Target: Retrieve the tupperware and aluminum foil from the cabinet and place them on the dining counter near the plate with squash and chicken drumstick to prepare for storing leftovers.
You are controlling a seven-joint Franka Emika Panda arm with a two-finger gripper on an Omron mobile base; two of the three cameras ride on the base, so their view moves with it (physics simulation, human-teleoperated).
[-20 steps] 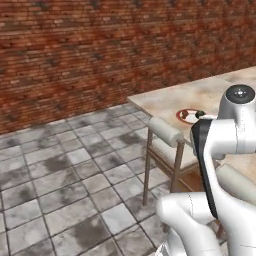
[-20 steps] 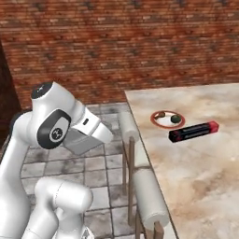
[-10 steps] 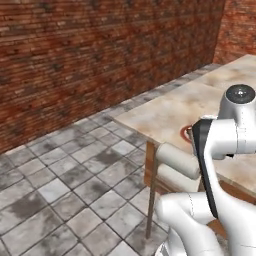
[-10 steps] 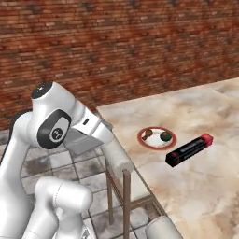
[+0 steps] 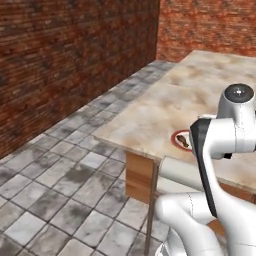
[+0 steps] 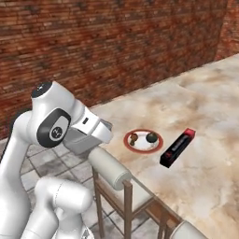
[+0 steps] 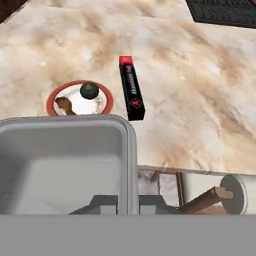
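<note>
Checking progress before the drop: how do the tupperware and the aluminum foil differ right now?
The tupperware is a grey open tub with rounded corners; the aluminum foil is a long slim black box with a red end. The tupperware is held in the shut pincer, off the dining counter; the aluminum foil lies flat on it beside the plate.

The arm (image 6: pixel 56 126) is folded high, jaws clamped tight.

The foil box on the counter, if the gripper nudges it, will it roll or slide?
Probably slide: the aluminum foil is a long, flat-sided box lying on the dining counter. A push near one end would likely pivot it toward the plate beside it. It looks stiff.
</note>
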